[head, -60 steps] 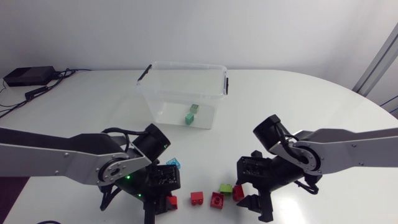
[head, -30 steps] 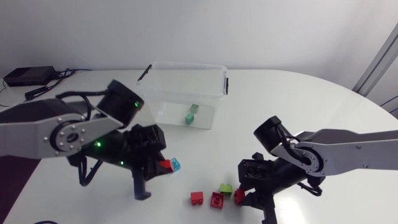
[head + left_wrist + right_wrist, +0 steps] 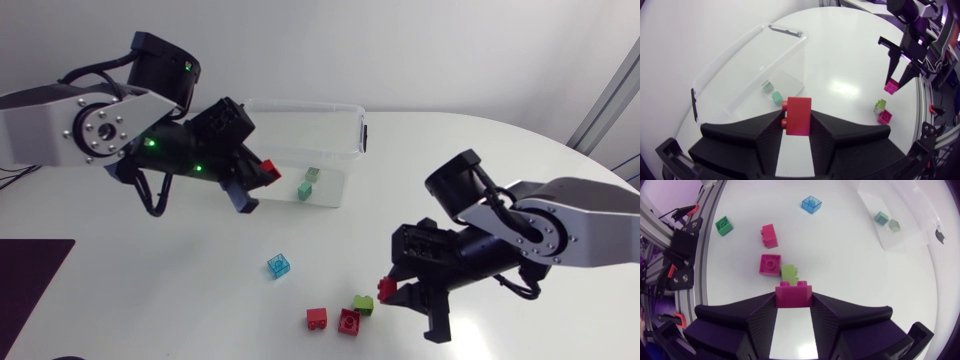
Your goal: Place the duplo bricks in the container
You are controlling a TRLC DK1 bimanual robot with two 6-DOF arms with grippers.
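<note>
Head view — clear plastic container (image 3: 300,102), 2 green bricks (image 3: 305,188)

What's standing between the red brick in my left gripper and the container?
Nothing visible. The left gripper holds the red brick close to the container, with only the container's own clear wall ahead and its top open.

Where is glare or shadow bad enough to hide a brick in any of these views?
Head view: even light, no hard shadows on the table; the blue brick reads fine. Left wrist view: one glare patch on the table beside the container, no brick in it. Right wrist view: the two green bricks look faint through the container wall.
</note>
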